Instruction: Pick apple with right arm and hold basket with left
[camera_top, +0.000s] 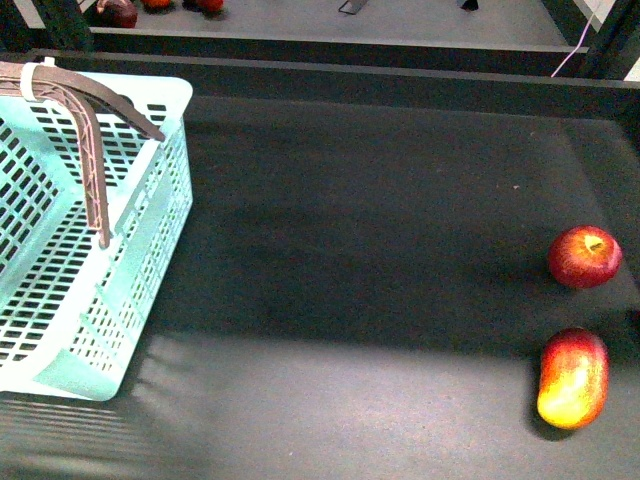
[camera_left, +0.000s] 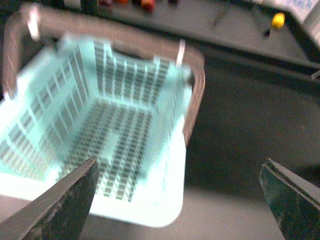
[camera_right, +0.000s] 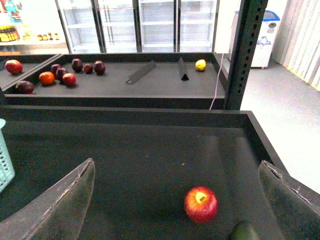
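The apple (camera_top: 584, 256), small, round and deep red with a yellowish stem dimple, lies on the dark tray floor at the far right. In the right wrist view the apple (camera_right: 201, 204) sits between my right gripper's (camera_right: 182, 205) open jaws, some way below them. The turquoise basket (camera_top: 95, 230) stands at the left with its brown-grey handles raised. In the blurred left wrist view the basket (camera_left: 100, 125) lies below my open left gripper (camera_left: 180, 200), whose gap spans the basket's near corner. Neither gripper shows in the front view.
An elongated red-and-yellow fruit (camera_top: 573, 378) lies just in front of the apple. A green object (camera_right: 245, 232) peeks in beside the apple in the right wrist view. A raised tray wall (camera_top: 400, 85) runs along the back; a farther shelf holds several fruits (camera_right: 60, 74).
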